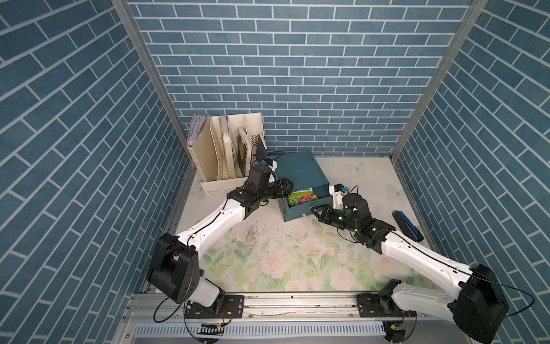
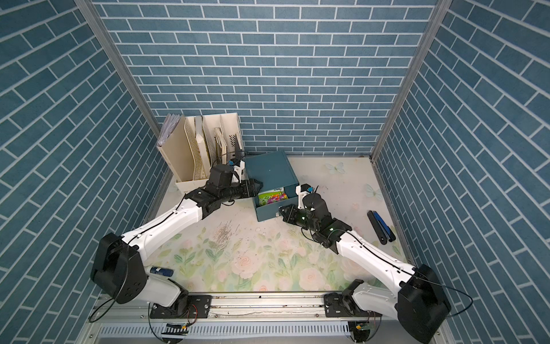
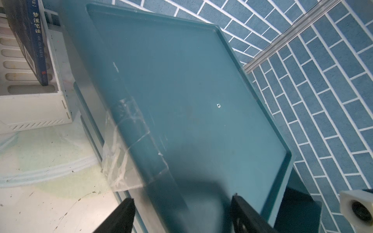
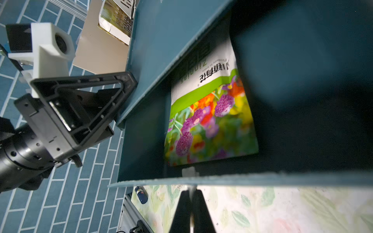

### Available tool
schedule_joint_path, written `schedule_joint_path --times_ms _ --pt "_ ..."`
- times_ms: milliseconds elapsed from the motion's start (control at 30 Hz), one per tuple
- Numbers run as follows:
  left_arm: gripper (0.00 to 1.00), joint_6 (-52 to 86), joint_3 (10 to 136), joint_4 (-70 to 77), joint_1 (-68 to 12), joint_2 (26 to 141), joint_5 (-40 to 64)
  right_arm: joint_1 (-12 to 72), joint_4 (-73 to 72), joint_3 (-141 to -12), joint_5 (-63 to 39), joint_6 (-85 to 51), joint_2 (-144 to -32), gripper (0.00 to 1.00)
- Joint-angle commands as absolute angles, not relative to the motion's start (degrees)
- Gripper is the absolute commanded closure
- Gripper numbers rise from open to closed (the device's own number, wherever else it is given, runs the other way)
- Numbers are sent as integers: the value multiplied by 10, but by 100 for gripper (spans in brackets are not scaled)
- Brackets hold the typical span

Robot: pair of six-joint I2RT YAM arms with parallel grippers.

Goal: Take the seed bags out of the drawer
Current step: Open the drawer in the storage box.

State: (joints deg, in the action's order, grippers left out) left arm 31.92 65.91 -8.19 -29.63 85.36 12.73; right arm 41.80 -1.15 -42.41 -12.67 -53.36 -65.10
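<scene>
The drawer [image 1: 297,213] [image 2: 269,213] stands pulled out at the bottom of the teal cabinet [image 1: 297,169] [image 2: 268,169] [image 3: 181,90]. A green-white seed bag [image 1: 302,198] [image 2: 272,197] [image 4: 212,121] with mixed blooms lies flat inside it. My right gripper [image 1: 312,210] [image 2: 281,210] [image 4: 190,193] is shut on the drawer's small white pull tab [image 4: 189,172]. My left gripper [image 1: 287,187] [image 2: 256,186] [image 3: 183,211] sits at the cabinet's left top edge. Its jaws stand wide astride that edge.
A cream file rack [image 1: 226,155] [image 2: 202,149] with books stands behind the left arm, close to the cabinet. A dark blue-black tool [image 1: 406,225] [image 2: 381,227] lies by the right wall. A small blue bottle [image 2: 160,271] lies near the left arm's base. Clear tape [image 3: 125,161] hangs off the cabinet's edge.
</scene>
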Motion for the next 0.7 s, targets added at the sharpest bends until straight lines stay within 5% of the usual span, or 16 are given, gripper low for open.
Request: schedule_joint_path --times_ms 0,667 --pt "21 306 646 -121 -285 848 115 428 34 -418 -133 -533 -628 100" --pt "21 298 653 -132 -282 851 122 470 118 -419 -121 -557 -577 100"
